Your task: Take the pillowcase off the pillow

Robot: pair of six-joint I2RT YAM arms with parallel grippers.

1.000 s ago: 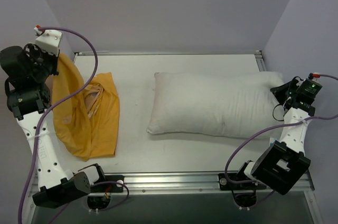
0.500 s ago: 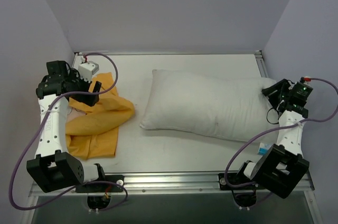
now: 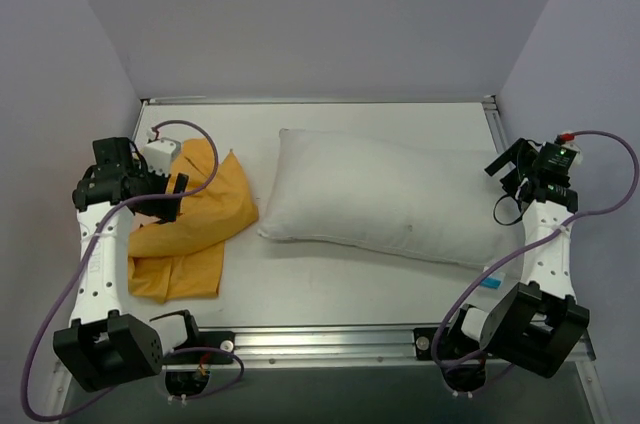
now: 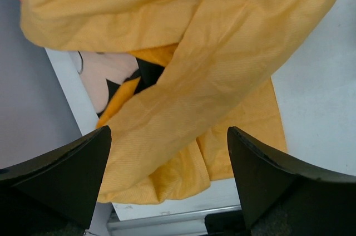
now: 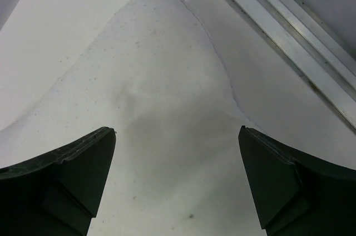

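Orange pillowcase (image 3: 215, 209) fully off, heaped at 9 o'clock; white pillow (image 3: 385, 194) bare on tabletop (image 3: 330, 124). My left claw (image 4: 169, 136), right claw (image 5: 177, 136) both spread, empty. Task looks done.

White table (image 3: 350, 284): crumpled orange pillowcase (image 3: 190, 234) at left; bare white pillow (image 3: 385, 199) just beside, centre-right.

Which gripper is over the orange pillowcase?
The left gripper, open above the crumpled pillowcase. The right gripper, also open, faces the bare white pillow instead.
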